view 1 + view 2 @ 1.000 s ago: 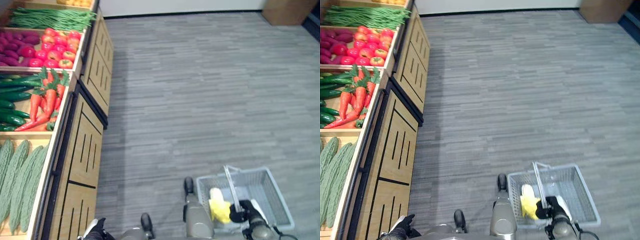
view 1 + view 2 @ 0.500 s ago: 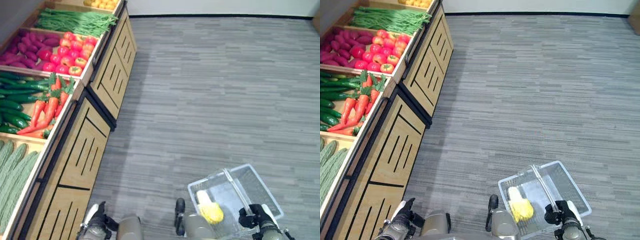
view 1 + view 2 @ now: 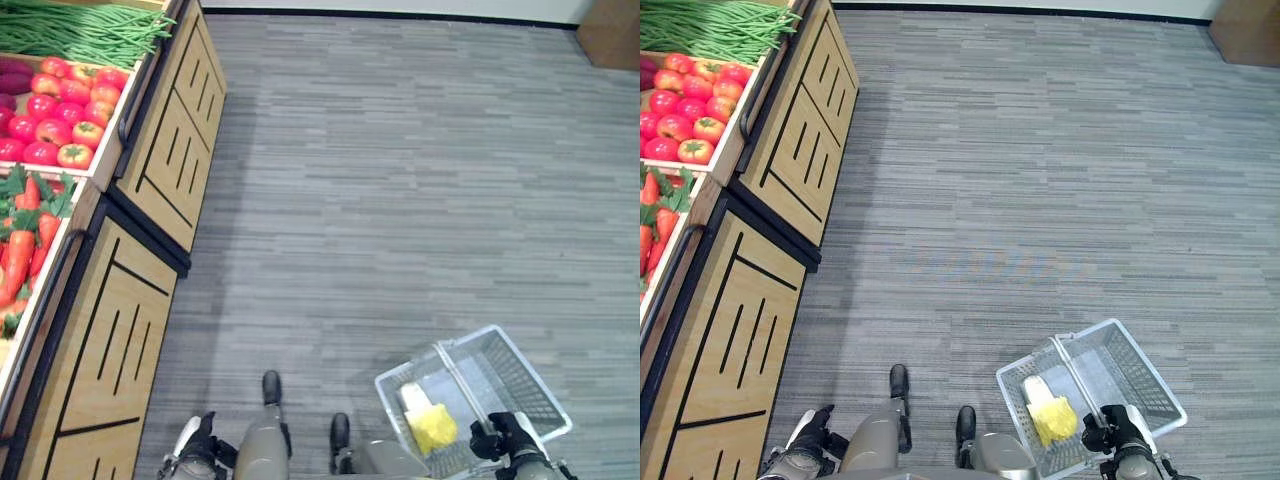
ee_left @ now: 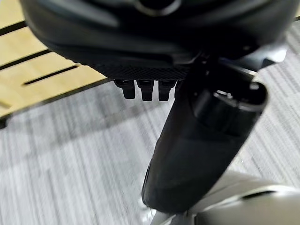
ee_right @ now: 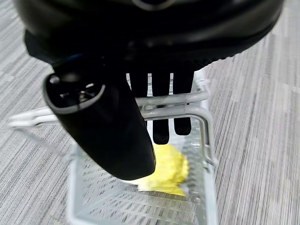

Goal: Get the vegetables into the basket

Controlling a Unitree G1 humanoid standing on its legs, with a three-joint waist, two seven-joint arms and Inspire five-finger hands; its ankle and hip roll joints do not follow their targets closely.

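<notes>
My right hand (image 3: 503,440) hangs low at my right side, shut on the handle (image 5: 174,99) of a pale wire basket (image 3: 535,392); its fingers (image 5: 160,110) curl over the bar. In the basket lie a crumpled yellow thing and a whitish piece (image 3: 411,397), the yellow thing also showing under the hand (image 5: 165,169). My left hand (image 3: 194,449) hangs at my left side with relaxed fingers (image 4: 146,89) and holds nothing. The vegetables lie in the stand's crates: green beans (image 3: 80,30), red tomatoes (image 3: 55,125) and carrots (image 3: 22,250).
The wooden stand (image 3: 110,340) with slotted front panels runs along my left side, its crates tilted towards me. Grey plank floor (image 3: 420,200) stretches ahead and to the right. A brown box (image 3: 610,30) stands at the far right corner.
The whole view has shifted, so the stand now sits further left and fewer crates show. The basket stays in my right hand and has turned slightly; the left hand still hangs idle.
</notes>
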